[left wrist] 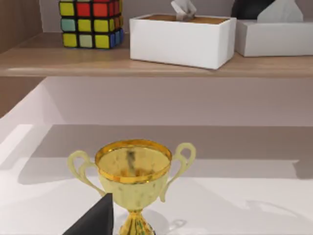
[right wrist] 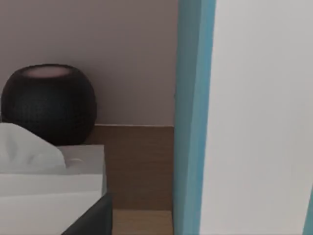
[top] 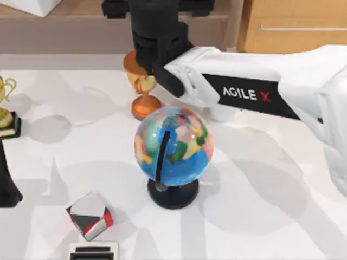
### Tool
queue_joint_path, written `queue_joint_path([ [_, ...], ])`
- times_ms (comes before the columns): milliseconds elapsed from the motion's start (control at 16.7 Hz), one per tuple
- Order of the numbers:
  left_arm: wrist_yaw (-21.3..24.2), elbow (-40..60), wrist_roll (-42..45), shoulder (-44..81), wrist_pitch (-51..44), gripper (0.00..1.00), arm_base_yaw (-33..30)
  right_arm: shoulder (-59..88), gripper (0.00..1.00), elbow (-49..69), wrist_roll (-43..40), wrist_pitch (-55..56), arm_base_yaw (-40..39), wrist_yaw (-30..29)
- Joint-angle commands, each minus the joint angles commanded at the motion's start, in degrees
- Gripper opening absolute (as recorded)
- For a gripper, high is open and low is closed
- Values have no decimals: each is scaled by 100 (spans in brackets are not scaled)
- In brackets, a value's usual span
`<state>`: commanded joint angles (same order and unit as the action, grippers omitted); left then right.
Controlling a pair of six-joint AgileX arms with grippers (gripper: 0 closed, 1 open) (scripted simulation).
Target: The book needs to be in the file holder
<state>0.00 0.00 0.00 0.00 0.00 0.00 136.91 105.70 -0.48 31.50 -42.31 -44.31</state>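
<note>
The book (right wrist: 254,117) stands upright very close in the right wrist view, white with a teal-blue band along one edge. My right arm reaches from the right across the table to the back middle. There my right gripper (top: 157,6) points toward the shelf, jaws spread wide and open. One of its dark fingers (right wrist: 93,218) sits apart from the book's blue edge. In the top view the book is hidden under the arm. I cannot pick out the file holder for sure. My left arm (top: 6,184) is parked at the left edge, with one finger (left wrist: 95,220) beside a gold trophy.
A globe (top: 173,146) on a black base stands mid-table, with an orange cup (top: 142,86) behind it under the right arm. A red-white-black cube (top: 89,215) and a white slotted object (top: 93,251) lie front left. The gold trophy (left wrist: 133,181) is far left. Tissue boxes (left wrist: 181,39) line the shelf.
</note>
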Motion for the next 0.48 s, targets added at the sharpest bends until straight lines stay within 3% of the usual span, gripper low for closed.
queue_joint_path([
  [480,0,0,0,0,0,100,0,282,100,514,-4,-228,116,114],
])
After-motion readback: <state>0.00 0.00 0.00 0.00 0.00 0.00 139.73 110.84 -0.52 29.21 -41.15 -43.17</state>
